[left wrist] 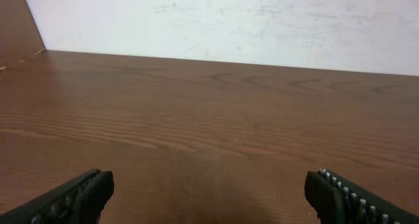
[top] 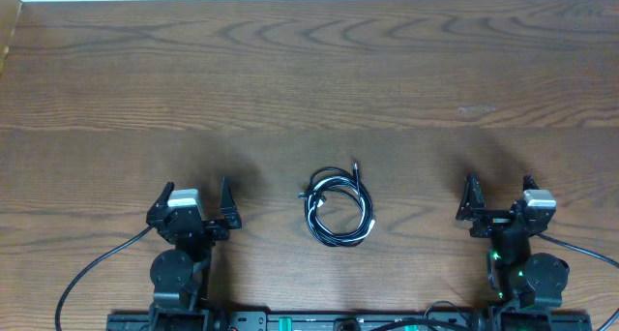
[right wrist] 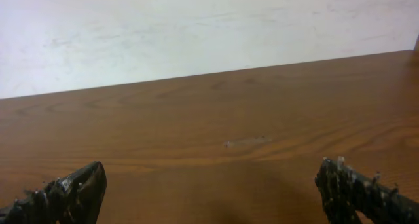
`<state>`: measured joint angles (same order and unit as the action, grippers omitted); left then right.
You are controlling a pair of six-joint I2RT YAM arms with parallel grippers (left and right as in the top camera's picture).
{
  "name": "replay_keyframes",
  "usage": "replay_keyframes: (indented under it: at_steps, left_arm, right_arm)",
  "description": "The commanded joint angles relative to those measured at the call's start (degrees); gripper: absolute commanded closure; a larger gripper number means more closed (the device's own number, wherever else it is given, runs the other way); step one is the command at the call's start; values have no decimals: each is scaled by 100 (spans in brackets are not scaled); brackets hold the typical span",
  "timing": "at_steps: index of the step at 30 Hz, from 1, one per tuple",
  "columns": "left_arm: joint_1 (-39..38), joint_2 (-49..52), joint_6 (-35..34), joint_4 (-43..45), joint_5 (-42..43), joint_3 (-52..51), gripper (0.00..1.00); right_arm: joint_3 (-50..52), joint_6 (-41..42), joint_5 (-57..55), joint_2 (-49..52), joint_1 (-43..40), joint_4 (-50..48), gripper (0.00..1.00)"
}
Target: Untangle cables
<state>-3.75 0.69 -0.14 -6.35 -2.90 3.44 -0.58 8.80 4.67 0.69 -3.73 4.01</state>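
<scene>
1. Assessing progress: the task appears to be at its very start, with no untangling step done
2. The thin flexible cables (top: pixel 338 207), mostly black with a lighter strand showing, lie wound together in one loose round coil. A short plug end projects from the top of the coil
3. The coil sits on the brown wood-grain table (top: pixel 309 70), near its front edge and between the two arms
4. The black two-finger left gripper (top: pixel 197 189) is to the left of the coil and well apart from it. Its jaws stand wide apart and hold nothing
5. The black two-finger right gripper (top: pixel 499 184) is to the right of the coil, also well apart from it. Its jaws likewise stand wide apart and empty
6. Neither wrist view shows the coil. Each shows only bare table surface and a pale wall beyond its own fingertips
7. Remaining work, as a judgement: all of it. The arms must reach the coil, grip separate strands, draw the loops apart, and lay each cable out clear of the others
</scene>
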Motion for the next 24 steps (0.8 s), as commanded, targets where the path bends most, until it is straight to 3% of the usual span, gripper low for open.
replay_keyframes:
  at_steps: [1, 24]
  left_arm:
    - [37, -46, 61, -59, 28, -173, 1]
    - [35, -39, -9, -81, 140, -173, 1]
  right_arm:
    - [22, 76, -33, -35, 35, 2, 1]
    - [22, 177, 48, -35, 35, -57, 1]
